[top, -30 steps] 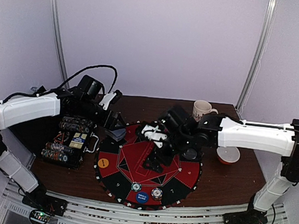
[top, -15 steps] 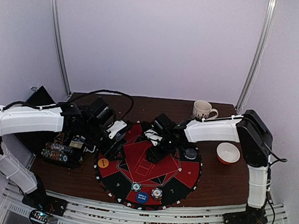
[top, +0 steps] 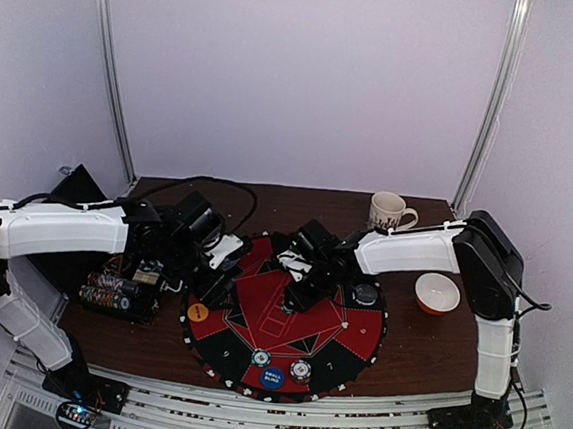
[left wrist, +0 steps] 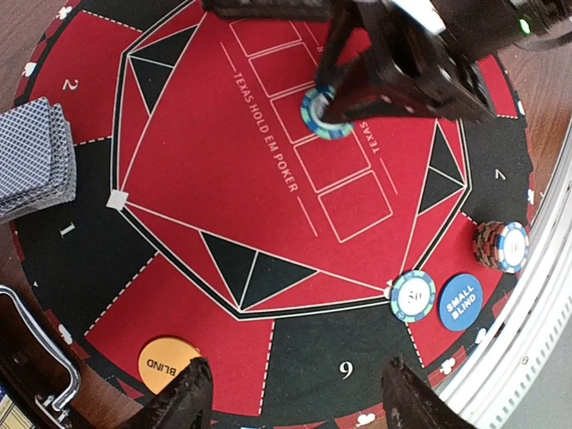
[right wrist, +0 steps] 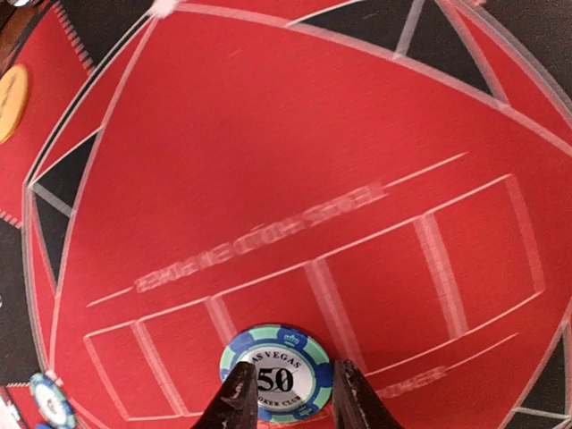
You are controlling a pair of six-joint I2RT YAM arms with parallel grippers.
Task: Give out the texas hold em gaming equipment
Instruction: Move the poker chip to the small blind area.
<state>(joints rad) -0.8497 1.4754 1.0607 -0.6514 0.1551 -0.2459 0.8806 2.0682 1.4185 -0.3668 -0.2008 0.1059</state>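
50 chip (right wrist: 277,375) is noted lying flat on the red felt mat (right wrist: 268,134), just to 12 o'clock of its centre. The right gripper (right wrist: 293,368) is judged to have its fingertips over and beside the chip, while the left gripper (left wrist: 290,398) is held spread and empty over the mat's 9 o'clock edge. The chip is judged light, rigid and smooth-faced, liable to skid, so a pinch across the rim is preferred

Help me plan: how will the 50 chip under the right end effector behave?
The chip looks rigid, unlikely to bend. Lying under the right end effector, it may slip. Face up on the mat, it likely won't roll.
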